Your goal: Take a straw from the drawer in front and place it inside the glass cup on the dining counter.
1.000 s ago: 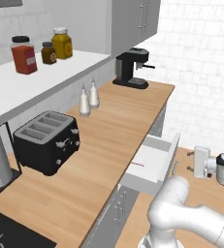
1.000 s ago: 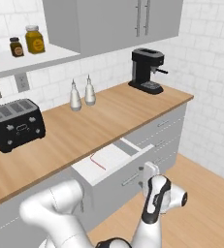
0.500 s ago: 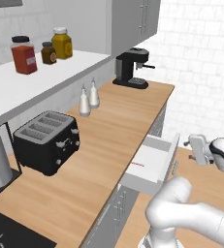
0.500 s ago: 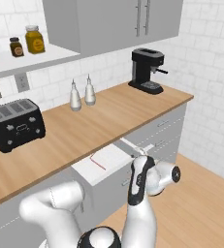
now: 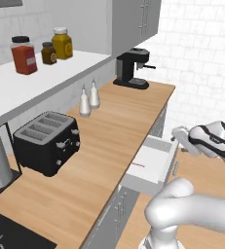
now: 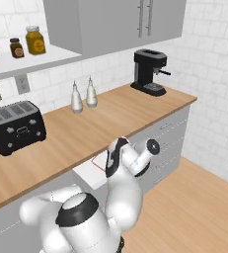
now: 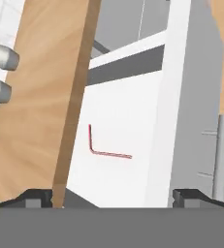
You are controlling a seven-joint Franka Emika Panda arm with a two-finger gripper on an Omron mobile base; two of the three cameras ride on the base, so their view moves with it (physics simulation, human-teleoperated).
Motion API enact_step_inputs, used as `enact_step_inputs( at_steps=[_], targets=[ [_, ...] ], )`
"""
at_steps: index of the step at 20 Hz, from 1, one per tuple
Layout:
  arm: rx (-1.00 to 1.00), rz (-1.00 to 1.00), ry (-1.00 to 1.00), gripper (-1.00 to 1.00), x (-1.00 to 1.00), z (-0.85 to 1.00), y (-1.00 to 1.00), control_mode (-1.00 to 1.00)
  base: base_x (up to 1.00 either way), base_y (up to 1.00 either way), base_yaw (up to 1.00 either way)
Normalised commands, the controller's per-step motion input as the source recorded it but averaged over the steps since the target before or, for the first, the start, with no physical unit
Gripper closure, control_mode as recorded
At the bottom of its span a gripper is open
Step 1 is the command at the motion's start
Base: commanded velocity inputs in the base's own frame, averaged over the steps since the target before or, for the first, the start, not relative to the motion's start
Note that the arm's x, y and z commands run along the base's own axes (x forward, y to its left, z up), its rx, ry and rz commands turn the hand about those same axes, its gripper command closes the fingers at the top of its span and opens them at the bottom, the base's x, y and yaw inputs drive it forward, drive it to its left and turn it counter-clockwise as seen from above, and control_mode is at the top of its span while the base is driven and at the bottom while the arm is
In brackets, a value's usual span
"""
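The claw, its two dark tips spread wide apart and grasping nothing, hangs over the pulled-out drawer, looking down into its white inside. On the drawer floor, near the edge of the wooden table, lies the straw, a thin red stick with a short bent end, lying flat and apart from the walls. In the hand view its long part runs across the drawer, roughly level in the picture, from the bend on the table side toward the front panel, while the short leg turns up at close to a right angle, along the table edge. The straw looks very light and stiff but so slim that it could slip or roll from a loose pinch; a hold near the middle of the long part, with the tips closing across it, seems the safest choice. From the left base view the arm's hand hovers beside the open drawer, the red line just visible inside. Farther back on the table stand a toaster, two shakers and a coffee machine.
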Motion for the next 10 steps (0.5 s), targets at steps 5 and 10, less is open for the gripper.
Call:
enact_step_inputs(
  at_steps=[5, 10],
  targets=[
    [-0.28, 0.17, 0.14, -1.0, 0.39, 0.0, 0.47, -1.0, 0.0, 0.0, 0.0],
    [-0.21, 0.21, 0.08, -1.0, 0.33, -0.09, 0.14, -1.0, 0.0, 0.0, 0.0]
  ],
)
